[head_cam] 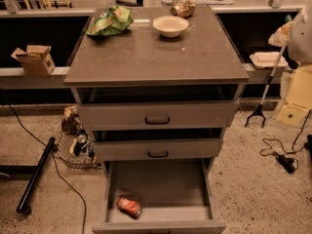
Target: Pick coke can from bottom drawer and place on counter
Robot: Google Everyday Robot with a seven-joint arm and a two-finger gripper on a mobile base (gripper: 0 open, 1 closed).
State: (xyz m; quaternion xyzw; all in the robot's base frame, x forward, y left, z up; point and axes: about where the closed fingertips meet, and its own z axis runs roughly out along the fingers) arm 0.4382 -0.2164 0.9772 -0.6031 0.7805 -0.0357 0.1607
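The coke can [129,206] is red-orange and lies on its side at the front left of the open bottom drawer [165,184], on the drawer's grey floor. The counter [156,52] is the grey-brown slab on top of the cabinet. My gripper [281,34] shows as a pale shape at the right edge of the view. It is higher than the counter, off the counter's right side, and far above and to the right of the can. It holds nothing that I can see.
On the counter's far part lie a green snack bag [109,21], a white bowl [170,25] and a brownish-gold can [183,8]. Two upper drawers with black handles [157,120] stand slightly open. A wire basket [75,150], cables and a black grabber tool [258,113] lie on the floor.
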